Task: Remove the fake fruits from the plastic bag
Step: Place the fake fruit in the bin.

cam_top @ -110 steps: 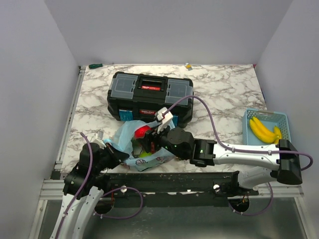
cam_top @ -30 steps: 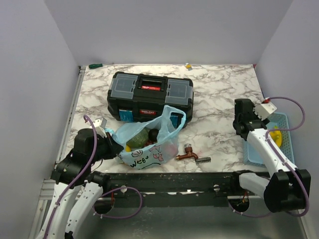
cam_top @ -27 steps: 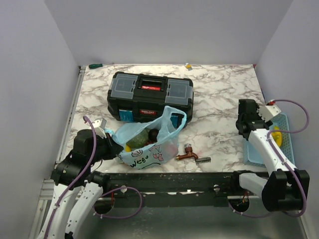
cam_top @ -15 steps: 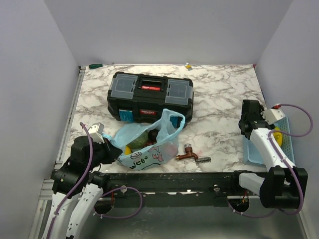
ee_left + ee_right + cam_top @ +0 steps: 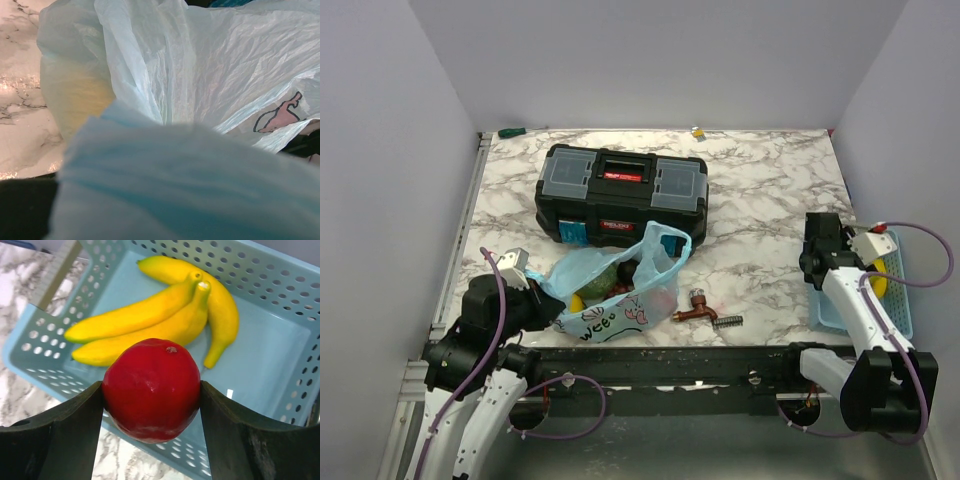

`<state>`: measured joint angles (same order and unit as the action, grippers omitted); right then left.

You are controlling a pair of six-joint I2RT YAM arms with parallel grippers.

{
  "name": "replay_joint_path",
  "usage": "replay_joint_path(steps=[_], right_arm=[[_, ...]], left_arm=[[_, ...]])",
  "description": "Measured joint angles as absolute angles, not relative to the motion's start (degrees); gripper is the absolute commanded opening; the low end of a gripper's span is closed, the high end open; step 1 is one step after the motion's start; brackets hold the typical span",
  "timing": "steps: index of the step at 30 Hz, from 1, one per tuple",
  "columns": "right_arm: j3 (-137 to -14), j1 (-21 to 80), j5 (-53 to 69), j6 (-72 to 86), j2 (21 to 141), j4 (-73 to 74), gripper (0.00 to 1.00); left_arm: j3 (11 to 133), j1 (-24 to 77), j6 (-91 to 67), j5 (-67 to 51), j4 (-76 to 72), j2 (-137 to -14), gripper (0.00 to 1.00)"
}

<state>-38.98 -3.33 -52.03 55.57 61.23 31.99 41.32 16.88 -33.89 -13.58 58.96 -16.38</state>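
Observation:
The light-blue plastic bag (image 5: 618,295) lies in front of the toolbox with green, dark and yellow fake fruits showing in its mouth. My left gripper (image 5: 546,306) is at the bag's left edge, shut on the plastic. In the left wrist view the bag (image 5: 210,85) fills the frame and hides my fingers. My right gripper (image 5: 151,390) is shut on a red apple (image 5: 151,385) and holds it above the near rim of the blue mesh basket (image 5: 260,365), where yellow bananas (image 5: 150,320) lie. In the top view the right gripper (image 5: 817,268) is at the basket's left edge.
A black toolbox (image 5: 620,195) stands behind the bag. A brass tap fitting (image 5: 696,308) and a small spring (image 5: 727,321) lie right of the bag near the front edge. The basket (image 5: 893,300) sits at the table's right edge.
My right arm has carried the red apple from the bag over to the basket and moved a little nearer along it. My left gripper has pulled back slightly, still on the bag.

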Motion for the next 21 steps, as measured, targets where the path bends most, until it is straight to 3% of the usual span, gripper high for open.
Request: replay_joint_path(steps=[2, 7, 14, 21], right_arm=[[-38.09, -3.33, -52.31, 55.92, 61.23, 33.04, 0.80], [-38.06, -3.40, -52.64, 55.81, 61.73, 33.67, 1.00], [-40.62, -3.40, -50.54, 51.79, 61.80, 33.71, 1.00], [-47.66, 3.18, -38.02, 42.06, 59.20, 30.00, 1.00]], left_arm=[[41.32, 16.88, -33.89, -13.65, 58.96, -16.38, 0.00], [41.32, 16.88, -33.89, -13.72, 58.96, -16.01, 0.00], [41.32, 16.88, -34.00, -13.91, 58.94, -15.86, 0.00], [39.97, 16.88, -36.34, -15.90, 57.30, -15.79, 0.00]])
